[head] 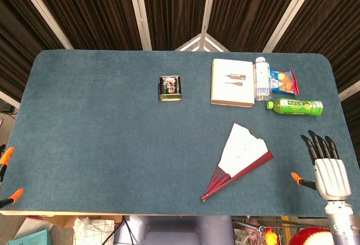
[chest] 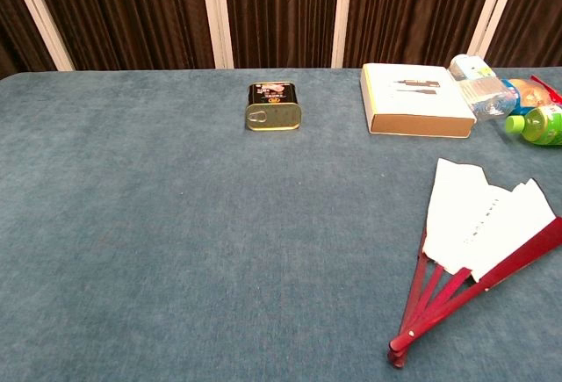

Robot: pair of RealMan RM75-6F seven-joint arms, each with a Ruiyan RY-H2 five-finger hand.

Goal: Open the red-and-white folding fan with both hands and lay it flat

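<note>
The red-and-white folding fan [head: 242, 157] lies on the blue table, partly spread, its white leaf pointing away and its red ribs meeting at a pivot near the front edge. The chest view shows the fan [chest: 479, 233] at the right, with no hand near it. My right hand [head: 327, 169] hovers to the right of the fan, apart from it, dark fingers stretched out and holding nothing. Of my left hand [head: 7, 157] only orange-tipped parts show at the far left edge, well away from the fan.
At the back stand a small tin can [head: 170, 88], a white flat box [head: 232, 82], a clear water bottle [head: 261, 79], a snack packet [head: 286, 81] and a green bottle [head: 295, 107] lying on its side. The table's front edge [head: 112, 212] runs close below the fan.
</note>
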